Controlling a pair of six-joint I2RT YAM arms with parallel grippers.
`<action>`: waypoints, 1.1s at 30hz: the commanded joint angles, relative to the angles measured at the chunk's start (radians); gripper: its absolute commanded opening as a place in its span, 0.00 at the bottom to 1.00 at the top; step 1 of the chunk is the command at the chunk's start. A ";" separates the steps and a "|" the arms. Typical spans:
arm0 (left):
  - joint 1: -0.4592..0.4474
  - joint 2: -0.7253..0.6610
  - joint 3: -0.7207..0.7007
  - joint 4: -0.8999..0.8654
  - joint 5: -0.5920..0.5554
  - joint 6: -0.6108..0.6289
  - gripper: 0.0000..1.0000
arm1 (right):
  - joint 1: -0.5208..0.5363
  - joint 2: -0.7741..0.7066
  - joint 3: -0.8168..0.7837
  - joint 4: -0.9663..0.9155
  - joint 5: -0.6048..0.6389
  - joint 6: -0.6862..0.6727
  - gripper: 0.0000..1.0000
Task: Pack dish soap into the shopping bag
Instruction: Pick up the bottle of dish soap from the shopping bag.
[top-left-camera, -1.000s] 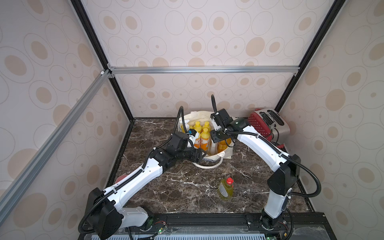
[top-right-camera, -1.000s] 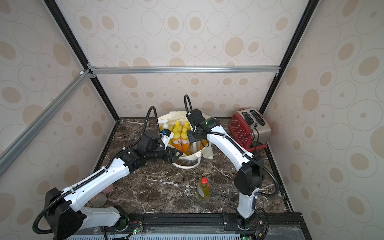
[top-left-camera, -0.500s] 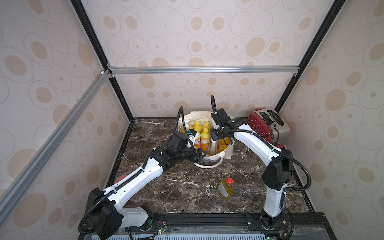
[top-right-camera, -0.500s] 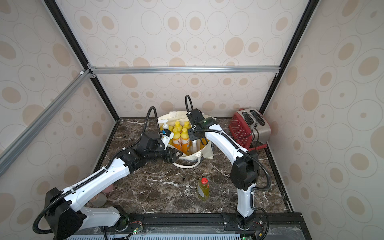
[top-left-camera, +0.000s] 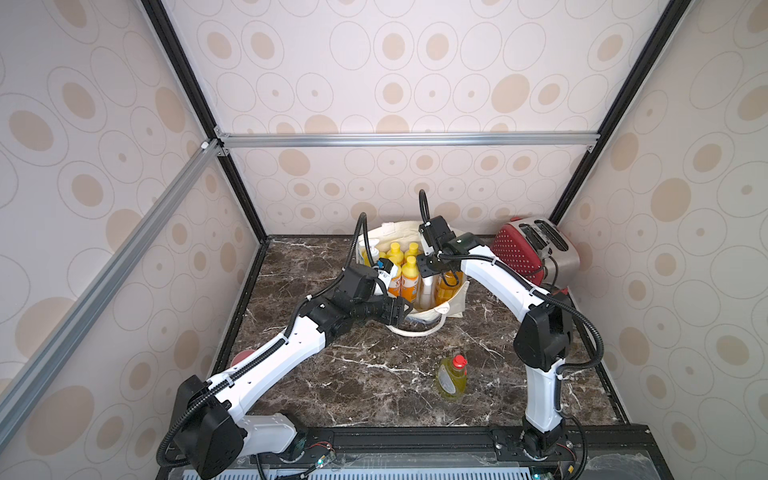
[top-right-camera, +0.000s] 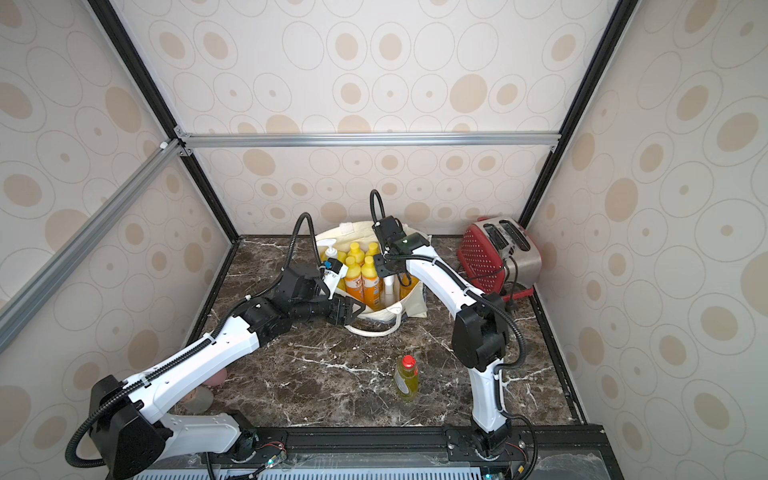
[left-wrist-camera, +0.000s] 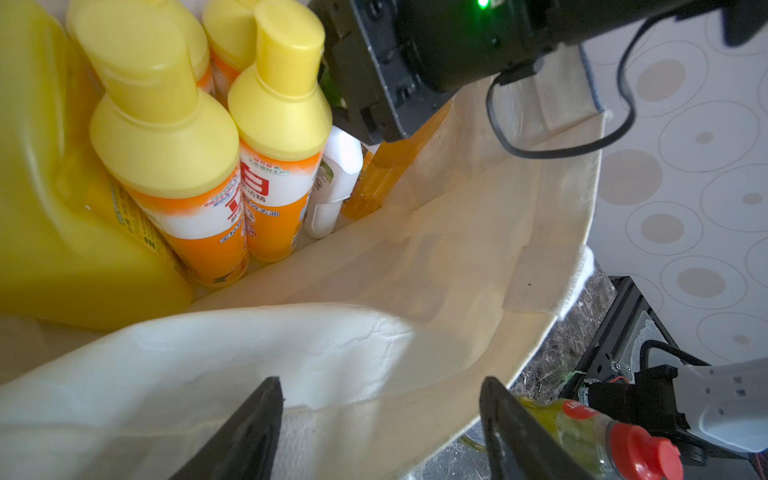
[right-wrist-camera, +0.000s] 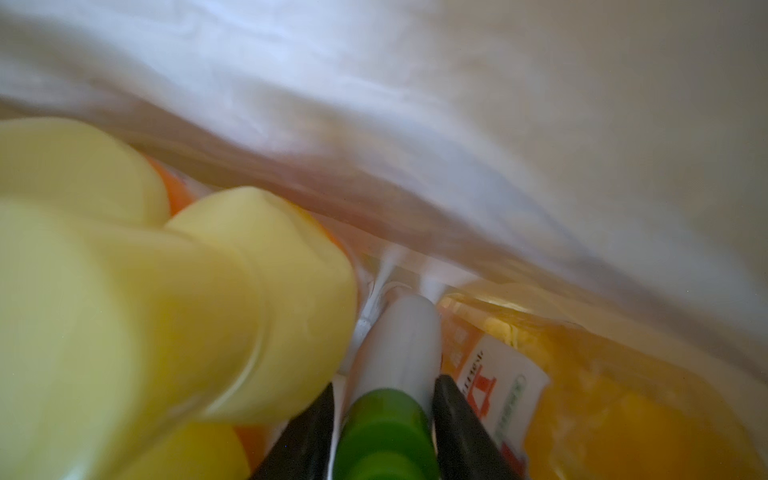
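Dish soap (top-left-camera: 409, 282) fills the cream canvas shopping bag (top-left-camera: 455, 301) at the back of the marble table (top-left-camera: 353, 386). Four small orange yellow-capped bottles (top-right-camera: 370, 284), a big yellow white-pump bottle (top-right-camera: 331, 249), a clear amber bottle (left-wrist-camera: 386, 174) and a white green-capped bottle (right-wrist-camera: 401, 340) stand upright inside.

The right gripper (right-wrist-camera: 384, 432) reaches down into the bag, its jaws set narrowly on either side of the green cap. The blurred wrist view does not settle whether they press on it. Since a second ago the right arm's elbow has swung inward toward the bag, while the wrist has stayed over the same spot.

The left gripper (top-left-camera: 401, 311) has not moved. It sits at the bag's near rim with its jaws spread wide, loose canvas lying between them and nothing clamped.

One yellow-green red-capped bottle (top-left-camera: 451, 376) remains standing on the table, well apart from the bag and toward the front, where it was before. A red toaster (top-left-camera: 534, 249) sits in the back right corner.
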 joint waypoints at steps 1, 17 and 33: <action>-0.011 -0.005 -0.007 -0.053 0.010 0.015 0.73 | -0.008 0.014 0.027 -0.006 -0.008 0.011 0.36; -0.012 0.000 -0.008 -0.050 0.010 0.019 0.74 | -0.008 -0.022 0.141 -0.068 0.076 -0.045 0.07; -0.011 0.001 -0.007 -0.050 0.013 0.016 0.73 | -0.026 0.035 0.258 -0.010 0.178 -0.015 0.05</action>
